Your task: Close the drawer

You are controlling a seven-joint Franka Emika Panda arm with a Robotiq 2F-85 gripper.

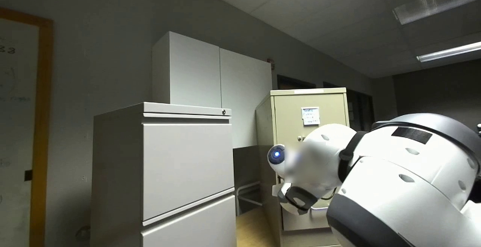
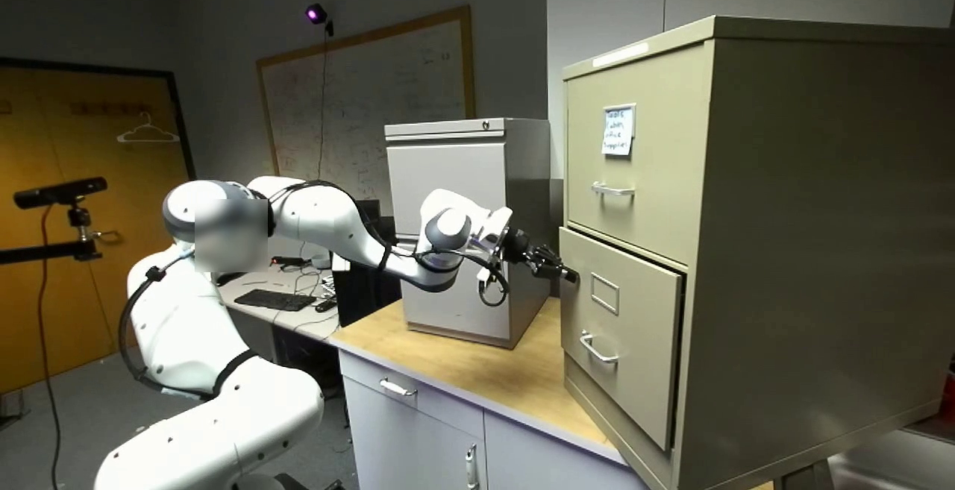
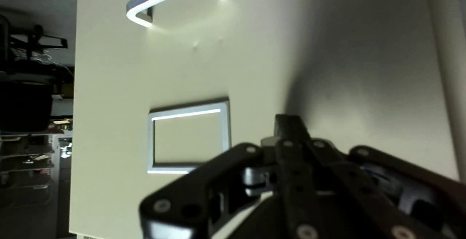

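Observation:
The drawer (image 2: 645,318) is the lower beige drawer of the tan filing cabinet, with a metal handle and an empty label frame. It stands a little out, with a dark gap along its top and side edge. In an exterior view the arm partly hides the drawer (image 1: 302,220). Its front fills most of the wrist view (image 3: 109,79), with the handle at the top. My gripper (image 2: 571,275) is shut and empty. Its fingertips (image 3: 289,124) are at the drawer front beside the label frame, touching it or very close; I cannot tell which.
Above is a beige drawer (image 2: 664,154) with a white paper label. A light-grey cabinet (image 2: 448,177) stands beside the arm on the wooden counter (image 2: 477,371); it also shows in an exterior view (image 1: 188,164). A desk with a keyboard (image 2: 274,300) is behind the arm.

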